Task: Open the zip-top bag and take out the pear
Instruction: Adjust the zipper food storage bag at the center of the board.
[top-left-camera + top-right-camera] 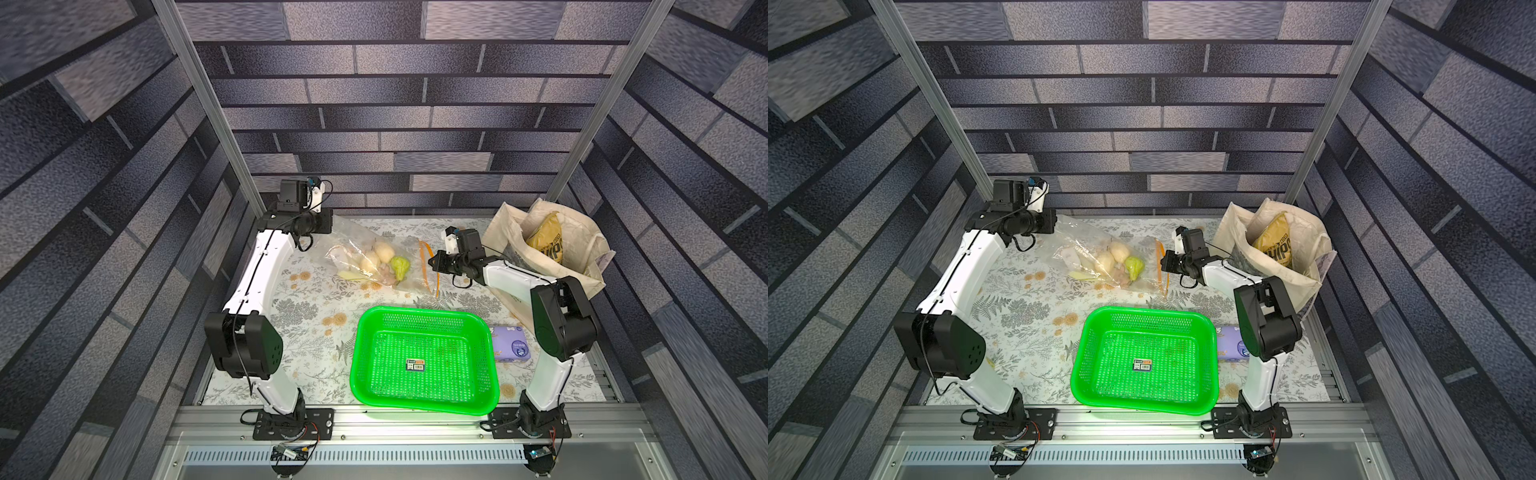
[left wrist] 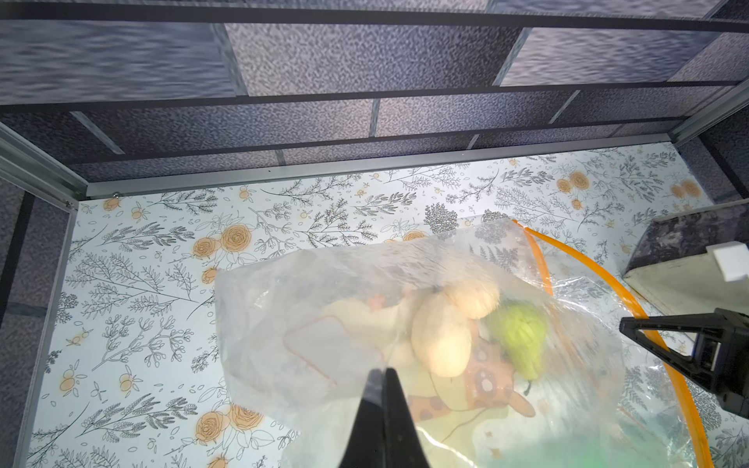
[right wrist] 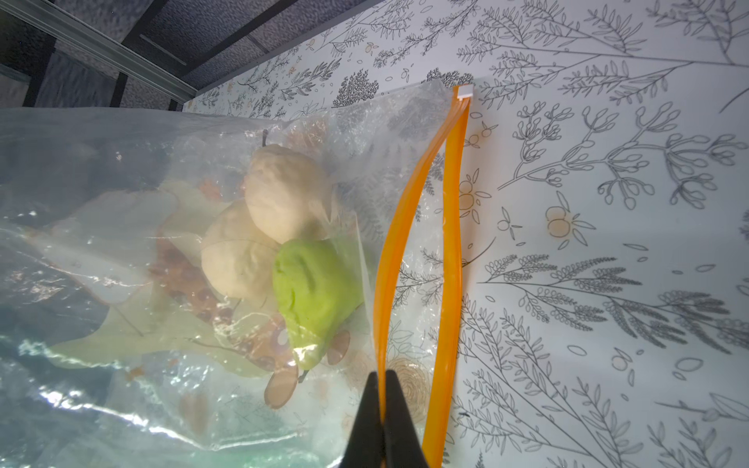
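Zip-top bag [image 1: 353, 245] lies on the floral table [image 1: 316, 324], rear centre, between the two arms.

Left gripper [image 2: 383, 370]: fingers pinched together on the clear film at the bag's closed end. In both top views that end looks pulled up off the table toward the wrist.

Right gripper [image 3: 383, 375]: fingers closed narrow on one lip of the orange zip strip [image 3: 452, 243]. The two lips are parted along most of their length, the gripped one bowed away from the one lying flat. They meet at a white clip [image 3: 465, 92] at the far end, so the mouth is open.

Green pear [image 3: 316, 291] is inside the bag, just behind the zip strip, stem end toward the green basket. It touches two pale round fruits [image 3: 239, 251]. A flat printed sheet with a giraffe-like pattern [image 2: 482, 385] lies under them.

Green basket [image 1: 419, 312] sits in front of the bag, apart from it, with a small label on its floor. Purple packet [image 1: 511, 343] is just beside the basket on the right arm's side. Cream tote [image 1: 507, 232] stands at the rear corner on that side, with a yellow chip bag [image 1: 546, 241] sticking out.
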Controlling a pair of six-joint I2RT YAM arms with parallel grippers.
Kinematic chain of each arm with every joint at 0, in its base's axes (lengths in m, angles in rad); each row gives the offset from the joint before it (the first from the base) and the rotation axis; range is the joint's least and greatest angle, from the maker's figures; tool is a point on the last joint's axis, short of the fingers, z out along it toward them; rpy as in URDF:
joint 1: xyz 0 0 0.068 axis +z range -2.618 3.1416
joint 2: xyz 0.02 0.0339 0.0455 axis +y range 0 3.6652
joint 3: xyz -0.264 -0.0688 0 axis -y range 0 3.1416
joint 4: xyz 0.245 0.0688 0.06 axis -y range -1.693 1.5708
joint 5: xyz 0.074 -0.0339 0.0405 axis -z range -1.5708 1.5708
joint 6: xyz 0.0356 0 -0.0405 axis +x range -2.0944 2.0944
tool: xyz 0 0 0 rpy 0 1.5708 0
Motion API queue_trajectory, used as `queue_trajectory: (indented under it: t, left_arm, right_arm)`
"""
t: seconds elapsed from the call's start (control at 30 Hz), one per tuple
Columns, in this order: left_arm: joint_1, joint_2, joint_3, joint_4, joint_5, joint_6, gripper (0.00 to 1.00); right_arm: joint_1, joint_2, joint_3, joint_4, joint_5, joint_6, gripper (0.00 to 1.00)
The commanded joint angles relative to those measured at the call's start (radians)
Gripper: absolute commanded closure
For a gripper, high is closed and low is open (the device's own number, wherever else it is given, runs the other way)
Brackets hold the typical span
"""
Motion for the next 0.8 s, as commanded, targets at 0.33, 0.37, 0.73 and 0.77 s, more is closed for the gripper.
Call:
queue_trajectory:
  t: [0.33,0.37,0.73,0.77]
  left_arm:
    - [0.040,0.172,0.026,-0.066,-0.174,0.055,1.00]
    - [0.043,0.177,0.029,-0.067,-0.178,0.052,1.00]
    - [0.025,0.093,0.073,-0.035,-0.038,0.038,1.00]
    - [0.017,0.081,0.073,-0.030,-0.029,0.042,1.00]
  right_arm:
    - [-0.005,-0.029,0.029,0.024,-0.078,-0.034,0.95]
    - [-0.006,-0.037,0.021,0.031,-0.070,-0.034,0.95]
    - [-0.006,-0.026,0.001,0.024,-0.043,-0.021,0.95]
    - [-0.007,-0.025,0.002,0.022,-0.040,-0.020,0.95]
